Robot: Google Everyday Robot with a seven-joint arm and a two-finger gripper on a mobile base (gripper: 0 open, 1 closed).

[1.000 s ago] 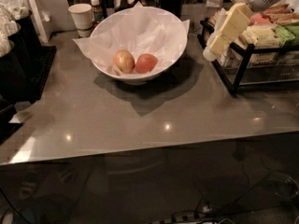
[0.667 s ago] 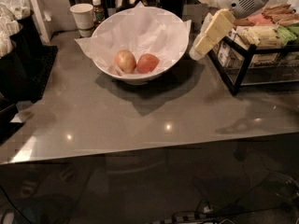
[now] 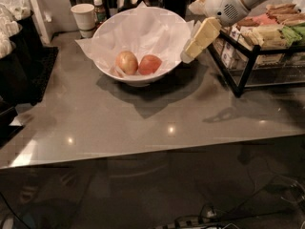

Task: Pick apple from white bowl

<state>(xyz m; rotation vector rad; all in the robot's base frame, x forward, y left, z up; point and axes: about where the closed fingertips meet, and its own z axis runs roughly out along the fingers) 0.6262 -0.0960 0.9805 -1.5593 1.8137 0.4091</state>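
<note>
The red apple lies in the bottom of the white bowl, which is lined with crumpled white paper and stands at the back middle of the grey counter. A paler yellow-pink apple touches it on its left. My gripper, cream-coloured on a white arm, reaches in from the upper right. It hangs just outside the bowl's right rim, above and to the right of the red apple, and holds nothing that I can see.
A black wire rack with packaged snacks stands right of the bowl, under my arm. A white paper cup and a small bottle stand behind the bowl on the left. Black holders line the left edge.
My gripper has moved left and slightly down, from over the wire rack to the bowl's right rim. The apples and bowl have not moved.
</note>
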